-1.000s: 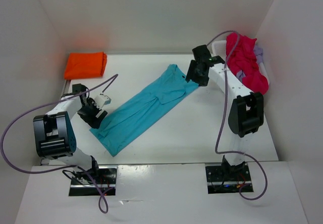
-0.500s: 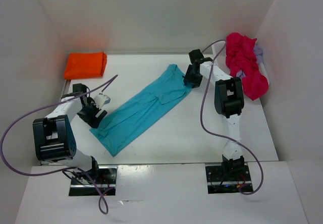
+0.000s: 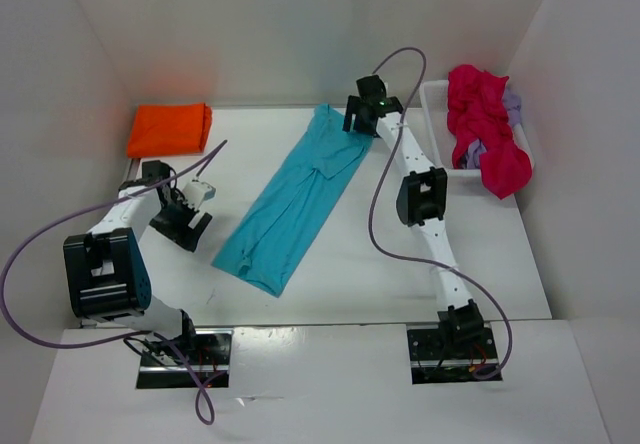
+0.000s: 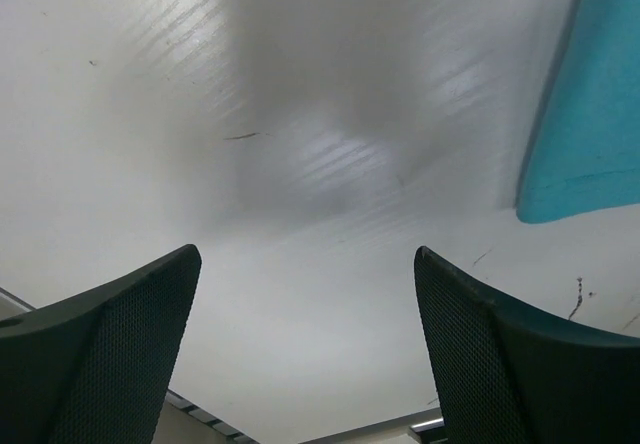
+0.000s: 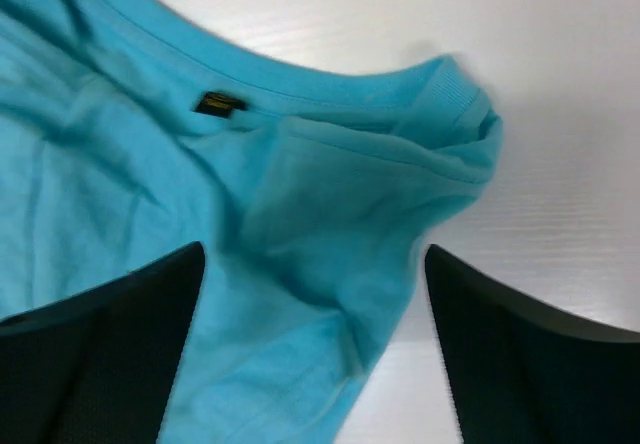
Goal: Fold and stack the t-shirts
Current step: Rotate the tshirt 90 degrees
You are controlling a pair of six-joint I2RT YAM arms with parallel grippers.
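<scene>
A teal t-shirt [image 3: 295,199], folded into a long strip, lies diagonally on the table, collar at the far end. My right gripper [image 3: 357,121] is open just above the collar end. The right wrist view shows the collar with its label [image 5: 215,102] and the teal cloth between my spread fingers [image 5: 120,334]. My left gripper [image 3: 188,226] is open over bare table, left of the shirt's near end. The left wrist view shows only a teal corner [image 4: 590,114] at its right. A folded orange t-shirt [image 3: 170,129] lies at the far left.
A white basket [image 3: 437,94] at the far right holds a heap of pink and lilac clothes [image 3: 485,134]. White walls close in the table on the left, the back and the right. Purple cables loop over both arms.
The right arm stretched far and left, and the shirt's collar end moved with it. The shirt swung steeper and its near end slid right, away from the left gripper, which stayed put.
</scene>
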